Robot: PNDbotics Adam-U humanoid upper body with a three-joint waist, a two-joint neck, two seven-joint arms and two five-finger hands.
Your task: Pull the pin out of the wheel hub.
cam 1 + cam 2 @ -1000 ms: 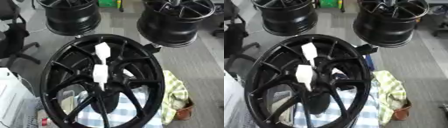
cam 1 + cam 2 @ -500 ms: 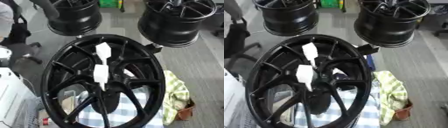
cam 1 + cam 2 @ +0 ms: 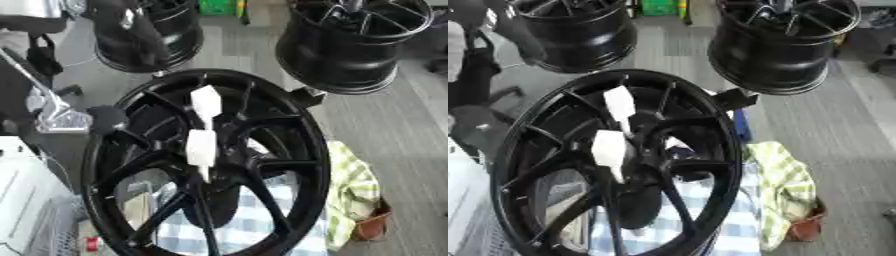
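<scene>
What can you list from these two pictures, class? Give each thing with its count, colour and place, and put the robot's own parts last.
Large wheel: one, black, spoked, centre of view, nearest the camera.
White pieces: two, on the large wheel's spokes, one above the other; whether either is the pin cannot be told.
Smaller wheels: two, black, above the grey floor behind, upper left and upper right.
Checked cloth: one, blue and white, under the large wheel.
Green-and-white cloth: one, right of the large wheel.
Brown object: one, lower right, beside the green-and-white cloth.
Green object: one, top edge between the smaller wheels.
Robot arm: one, black and silver, coming in from the upper left; its hand cannot be made out.
</scene>
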